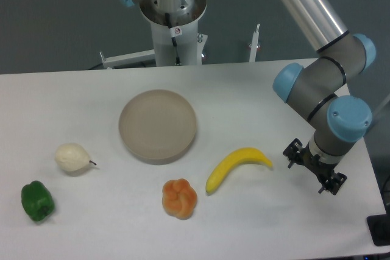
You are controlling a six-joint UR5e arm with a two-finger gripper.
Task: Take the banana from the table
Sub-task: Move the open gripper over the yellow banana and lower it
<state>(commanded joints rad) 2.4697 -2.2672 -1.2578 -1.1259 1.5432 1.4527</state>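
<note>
Camera view:
Table (256, 95): white, flat, filling most of the picture.
Banana (237, 166): yellow, curved, lying on the table right of centre near the front; its blunt end points near-left, its thin tip points right.
Disc (158, 125): round, beige-grey, lying flat at the table's middle, up and left of the banana, apart from it.
Orange fruit (180, 198): lumpy, just left of the banana's near end, close but not touching.
Pear (72, 158): pale cream, left of the disc.
Pepper (37, 201): green, at the near-left corner.
Arm (323, 89): grey with blue joint caps, reaching in from the far right.
Gripper (315, 168): black, just right of the banana's tip, holding nothing; whether its fingers are spread or together I cannot tell.
Base (175, 25): white column beyond the far edge.
</note>
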